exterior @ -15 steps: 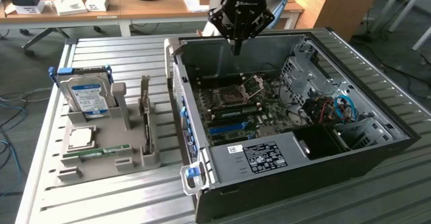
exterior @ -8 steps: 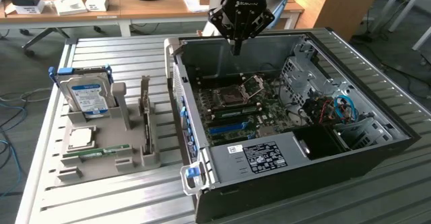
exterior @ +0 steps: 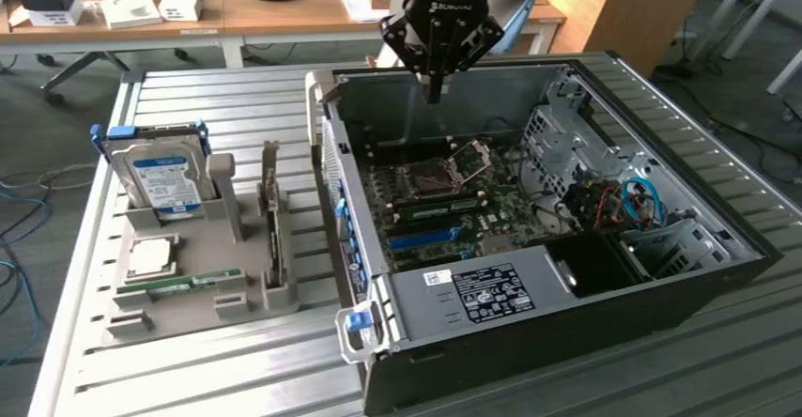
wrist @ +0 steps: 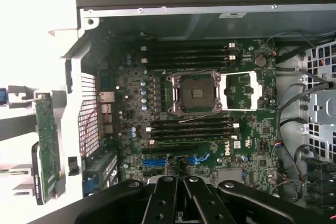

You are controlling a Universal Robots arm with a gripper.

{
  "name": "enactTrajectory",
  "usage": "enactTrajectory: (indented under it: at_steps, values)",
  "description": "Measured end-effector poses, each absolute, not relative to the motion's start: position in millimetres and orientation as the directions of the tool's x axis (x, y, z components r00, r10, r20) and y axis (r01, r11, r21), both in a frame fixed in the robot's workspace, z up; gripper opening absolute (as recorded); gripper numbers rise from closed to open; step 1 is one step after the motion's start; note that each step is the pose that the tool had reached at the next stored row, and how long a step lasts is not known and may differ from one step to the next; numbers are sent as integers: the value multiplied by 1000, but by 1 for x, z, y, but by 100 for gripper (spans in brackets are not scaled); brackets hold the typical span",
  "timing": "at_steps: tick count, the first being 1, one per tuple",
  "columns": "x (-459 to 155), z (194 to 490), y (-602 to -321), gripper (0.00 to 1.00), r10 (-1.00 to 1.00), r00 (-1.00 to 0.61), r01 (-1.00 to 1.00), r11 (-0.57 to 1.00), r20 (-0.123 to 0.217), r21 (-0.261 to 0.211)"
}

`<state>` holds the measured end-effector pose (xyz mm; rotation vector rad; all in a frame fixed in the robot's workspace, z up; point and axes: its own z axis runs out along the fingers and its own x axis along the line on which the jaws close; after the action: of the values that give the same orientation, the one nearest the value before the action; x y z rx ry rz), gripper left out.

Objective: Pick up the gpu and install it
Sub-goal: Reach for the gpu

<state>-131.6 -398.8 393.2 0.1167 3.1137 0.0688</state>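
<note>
The gpu (exterior: 269, 212) stands edge-on and upright in a grey holder (exterior: 244, 297), at the exterior view's left of the open computer case (exterior: 564, 276). In the wrist view the gpu (wrist: 48, 142) appears as a green board with a metal bracket, outside the case wall. My gripper (exterior: 434, 93) hangs above the far end of the case, shut with nothing in it, well apart from the gpu. The wrist view looks down past the shut gripper (wrist: 178, 178) onto the motherboard (wrist: 247, 129) and its blue slots (wrist: 157, 160).
The holder also carries a silver hard drive with a blue label (exterior: 163, 177), a processor (exterior: 150, 255) and a small green RAM stick (exterior: 194, 284). Cables (exterior: 626, 201) and a drive cage fill the case's right side. A cluttered desk (exterior: 288, 8) stands behind the slatted table (exterior: 188, 379).
</note>
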Motion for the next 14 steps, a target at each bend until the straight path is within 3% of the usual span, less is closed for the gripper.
enactTrajectory:
  at_steps: [14]
  values:
    - [-166, 393, -399, 11, 75, -997, 74, 996, -23, 45]
